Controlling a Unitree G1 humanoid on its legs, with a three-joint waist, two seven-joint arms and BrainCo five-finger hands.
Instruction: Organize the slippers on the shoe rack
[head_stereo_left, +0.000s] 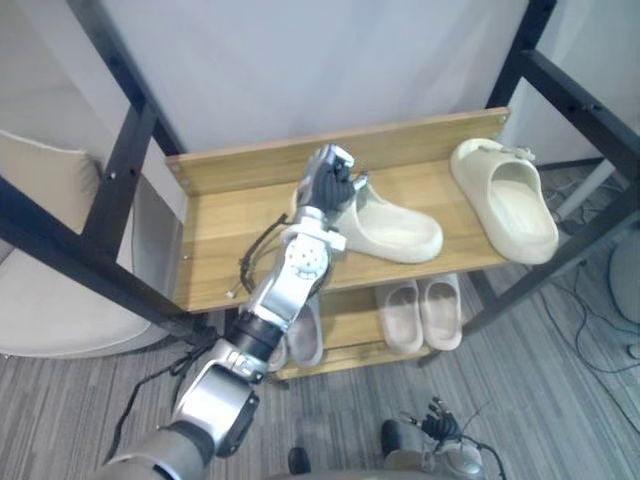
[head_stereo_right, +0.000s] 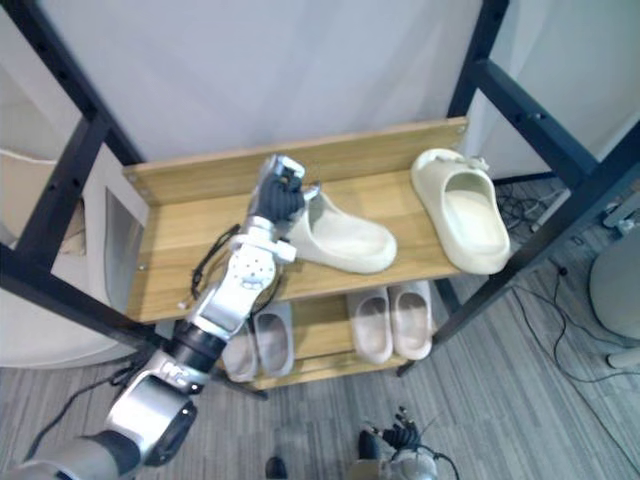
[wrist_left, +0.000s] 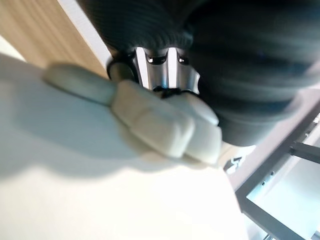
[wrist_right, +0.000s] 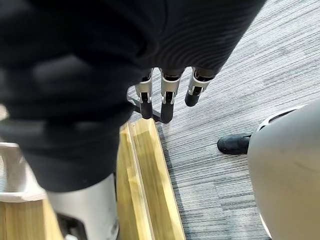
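Now | left hand curled round slipper toe, top shelf | right hand low, uncurled

A: What's on the rack?
B: Wooden shoe rack in front of me, two shelves. Top shelf: middle cream slipper lying slanted, right-end cream slipper with its heel at the front edge. They're apart.
A: Lower shelf?
B: I see a beige pair side by side, grey pair just left of it. Rack stands on grey carpet.

My silver-grey left arm extends from lower left to mid-frame, left hand curled on the toe of a cream foam slipper; my right hand hangs bottom centre, fingers straight.
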